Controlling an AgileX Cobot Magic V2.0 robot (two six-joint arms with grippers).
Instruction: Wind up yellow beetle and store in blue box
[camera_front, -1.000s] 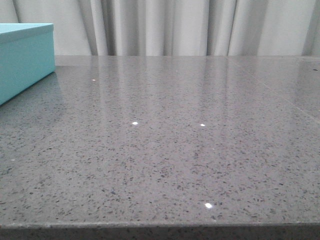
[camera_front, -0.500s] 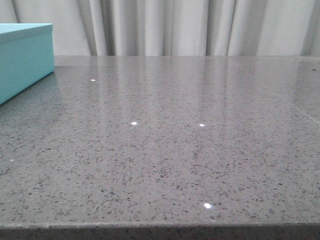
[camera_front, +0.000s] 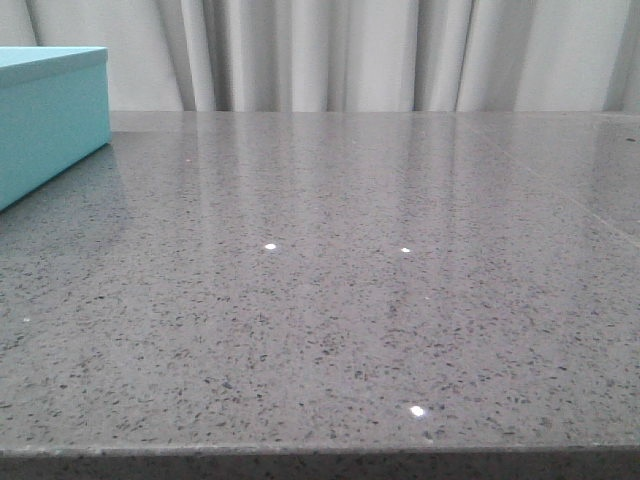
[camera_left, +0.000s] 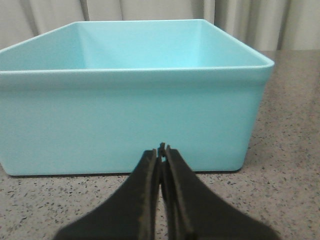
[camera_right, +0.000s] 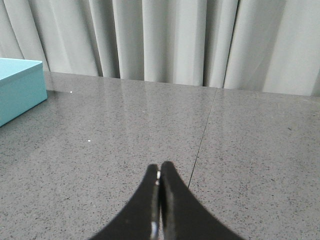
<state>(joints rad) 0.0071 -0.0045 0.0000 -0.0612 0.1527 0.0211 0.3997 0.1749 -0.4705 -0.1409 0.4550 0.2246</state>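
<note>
The blue box (camera_front: 50, 115) stands at the far left of the grey table in the front view. It fills the left wrist view (camera_left: 125, 115), open-topped with nothing showing inside, and its corner shows in the right wrist view (camera_right: 17, 87). My left gripper (camera_left: 161, 150) is shut and empty, low over the table just in front of the box's near wall. My right gripper (camera_right: 159, 170) is shut and empty above bare table. The yellow beetle is out of view in every frame. Neither gripper shows in the front view.
The grey speckled table (camera_front: 350, 280) runs to a front edge at the bottom of the front view. A seam line (camera_right: 202, 135) crosses the table ahead of my right gripper. Pale curtains (camera_front: 350, 50) hang behind the table.
</note>
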